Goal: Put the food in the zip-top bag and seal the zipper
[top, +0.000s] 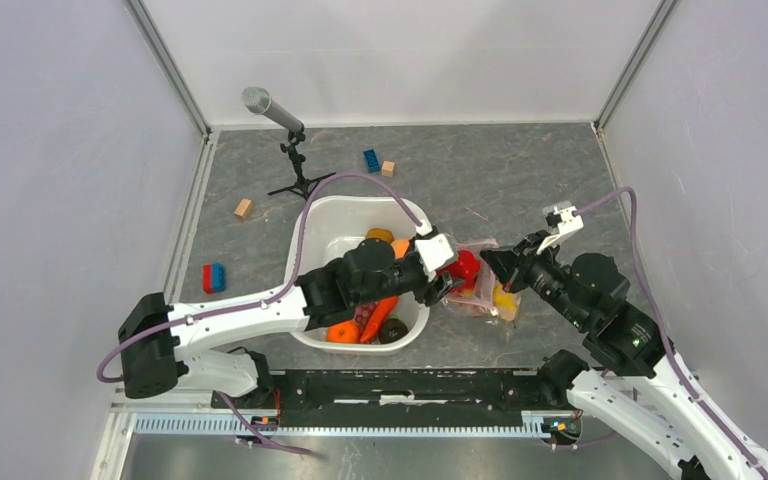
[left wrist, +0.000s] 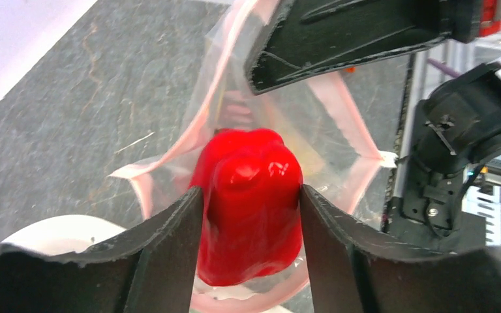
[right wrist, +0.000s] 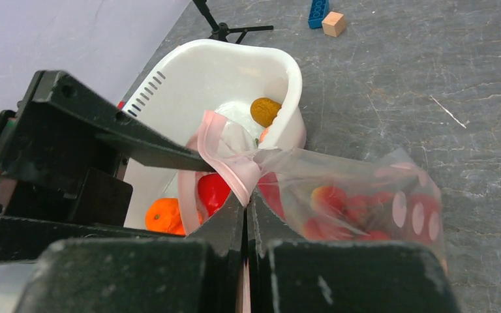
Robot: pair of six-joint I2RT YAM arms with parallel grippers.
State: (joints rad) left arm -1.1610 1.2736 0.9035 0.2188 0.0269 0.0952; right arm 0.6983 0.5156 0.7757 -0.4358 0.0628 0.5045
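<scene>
My left gripper [left wrist: 251, 195] is opening around the red pepper [left wrist: 251, 202] at the open mouth of the clear zip-top bag [left wrist: 280, 111]. The pepper also shows in the top view [top: 465, 266] and in the right wrist view [right wrist: 214, 190]. My right gripper [right wrist: 248, 203] is shut on the bag's pink zipper strip [right wrist: 231, 166] and holds the mouth up. The bag [right wrist: 365, 195] holds several red and yellow fruits. More food lies in the white basin [top: 345, 225]: an orange [right wrist: 163, 215], a yellow fruit [right wrist: 265, 111] and the carrot [top: 378, 312].
A microphone on a tripod [top: 295, 160] stands behind the basin. A blue block [top: 371, 160] and wooden blocks [top: 388, 168] [top: 243, 208] lie at the back. A red and blue block [top: 213, 277] lies at the left. White walls enclose the table.
</scene>
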